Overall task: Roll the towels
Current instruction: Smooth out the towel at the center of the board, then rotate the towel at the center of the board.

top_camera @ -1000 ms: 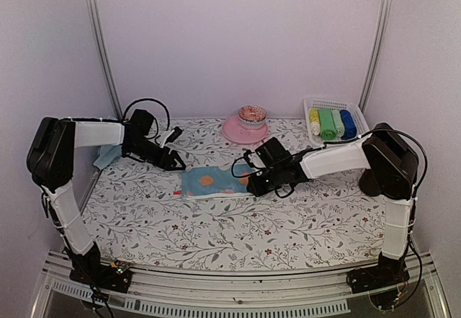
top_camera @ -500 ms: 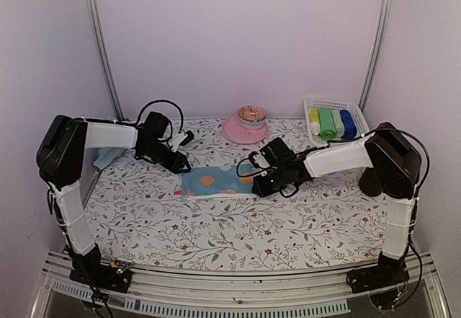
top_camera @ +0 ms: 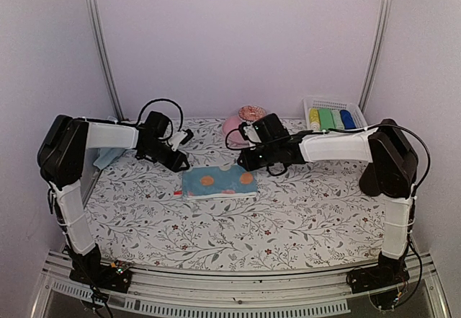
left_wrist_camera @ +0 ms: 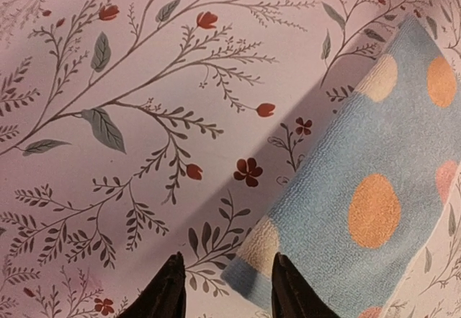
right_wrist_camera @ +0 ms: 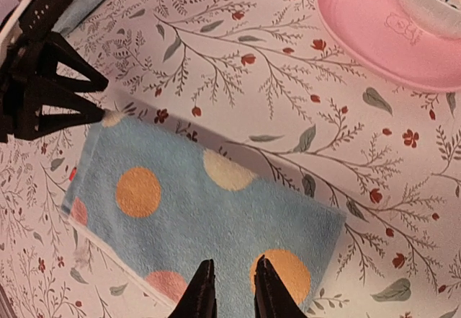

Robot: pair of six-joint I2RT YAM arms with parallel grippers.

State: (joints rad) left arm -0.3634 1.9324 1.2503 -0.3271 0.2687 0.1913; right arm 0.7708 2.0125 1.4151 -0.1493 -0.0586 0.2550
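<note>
Nearest, mid floral-print surface point(top_camera: 238, 224): folded pale blue towel with orange, cream and pink dots point(top_camera: 218, 182). Lies flat, unrolled. At its far left corner: left gripper point(left_wrist_camera: 227, 260), jaws parted, nothing between them, towel corner just beside one finger. Over its far right part: right gripper point(right_wrist_camera: 233, 262), jaws narrowly parted, empty, above the fabric. Farther back: round pink plate point(right_wrist_camera: 374, 37) bearing a small bowl point(top_camera: 252, 112). Far left edge: plain pale blue cloth point(top_camera: 106, 156). Far right corner: white slatted basket point(top_camera: 333, 104) holding yellow, green and blue rolled towels point(top_camera: 328, 120).
</note>
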